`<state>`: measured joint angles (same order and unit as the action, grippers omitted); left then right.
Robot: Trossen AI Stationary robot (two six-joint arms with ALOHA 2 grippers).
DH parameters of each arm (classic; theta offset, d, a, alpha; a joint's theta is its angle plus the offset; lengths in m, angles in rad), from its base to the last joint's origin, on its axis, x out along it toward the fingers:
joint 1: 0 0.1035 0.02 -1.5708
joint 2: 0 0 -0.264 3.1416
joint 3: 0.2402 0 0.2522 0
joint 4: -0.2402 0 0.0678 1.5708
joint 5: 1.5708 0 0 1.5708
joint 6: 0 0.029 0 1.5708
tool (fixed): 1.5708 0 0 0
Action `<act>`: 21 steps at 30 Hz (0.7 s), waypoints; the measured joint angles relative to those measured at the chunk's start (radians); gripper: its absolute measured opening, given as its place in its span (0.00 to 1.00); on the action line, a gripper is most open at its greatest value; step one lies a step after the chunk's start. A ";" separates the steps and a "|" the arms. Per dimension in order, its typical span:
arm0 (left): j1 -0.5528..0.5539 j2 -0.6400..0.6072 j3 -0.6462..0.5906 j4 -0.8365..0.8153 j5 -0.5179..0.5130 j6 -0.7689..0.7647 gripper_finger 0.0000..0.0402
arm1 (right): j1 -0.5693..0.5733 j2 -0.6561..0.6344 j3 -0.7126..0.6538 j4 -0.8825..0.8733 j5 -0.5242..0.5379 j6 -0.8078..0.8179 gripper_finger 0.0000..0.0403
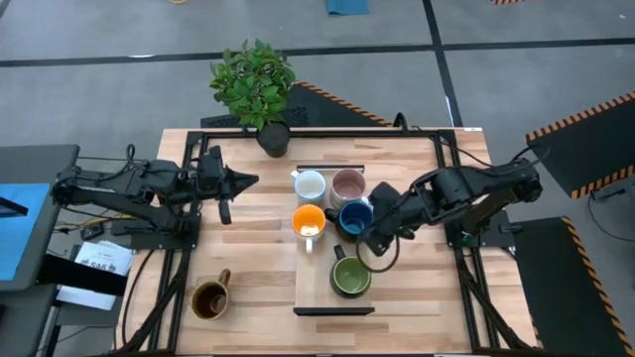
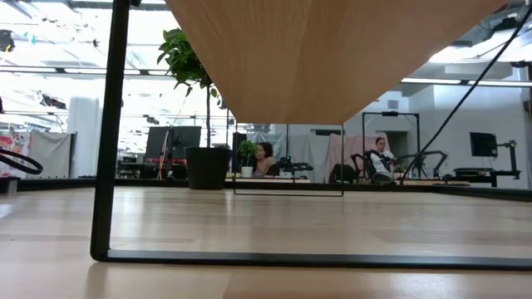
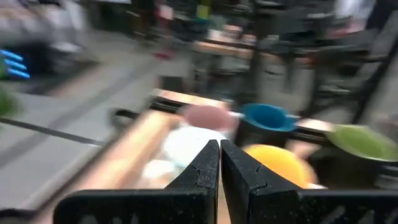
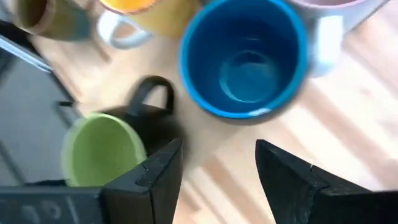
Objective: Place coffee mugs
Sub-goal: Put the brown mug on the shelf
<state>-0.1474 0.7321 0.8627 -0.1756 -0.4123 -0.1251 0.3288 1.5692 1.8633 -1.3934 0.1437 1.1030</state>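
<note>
- Mugs are sitting mid-table in the high view: white mug, pink mug, orange mug, blue mug, green mug; brown mug is lying apart at seven o'clock.
- Left gripper is pinching shut on nothing, facing the cluster.
- Right gripper is gaping empty beside the blue mug.
</note>
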 joint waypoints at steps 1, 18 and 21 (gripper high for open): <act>0.000 0.000 0.000 -0.003 0.053 -0.036 0.00 | -0.005 0.000 0.000 -0.021 0.013 -0.021 0.56; -0.214 0.010 -0.001 -0.032 0.210 -0.481 0.25 | -0.150 -0.385 -0.480 -0.111 0.139 -0.076 0.39; -0.244 0.038 0.028 -0.031 0.176 -0.470 0.30 | -0.144 -0.517 -0.621 -0.017 0.134 0.023 0.19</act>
<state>-0.3916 0.7697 0.8906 -0.2061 -0.2361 -0.5956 0.1851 1.0518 1.2424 -1.4100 0.2774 1.1255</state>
